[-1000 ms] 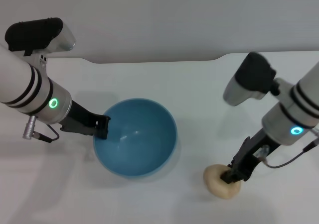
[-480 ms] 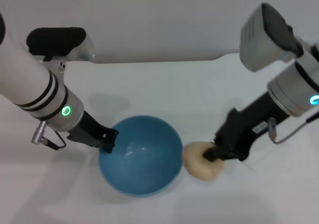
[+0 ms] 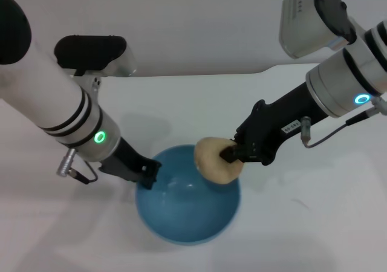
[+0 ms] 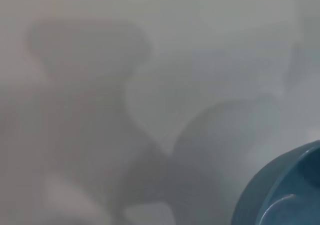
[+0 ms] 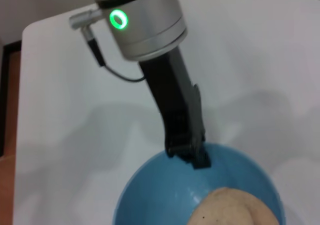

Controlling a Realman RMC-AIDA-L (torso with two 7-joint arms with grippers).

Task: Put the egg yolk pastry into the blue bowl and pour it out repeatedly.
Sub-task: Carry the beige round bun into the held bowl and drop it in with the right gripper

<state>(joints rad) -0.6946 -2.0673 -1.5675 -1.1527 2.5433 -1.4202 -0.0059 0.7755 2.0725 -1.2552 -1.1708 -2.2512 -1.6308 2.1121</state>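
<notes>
Pastry now over bowl rim

- Your head view looks down from above on the white table, taking in both arms and the blue bowl;
- Your left wrist view sits close to the table, catching only the bowl's rim;
- Your right wrist view looks down across the bowl at the left gripper on its rim; all three share the bowl.

A white table with a notched far edge meets a plain pale grey wall.
</notes>
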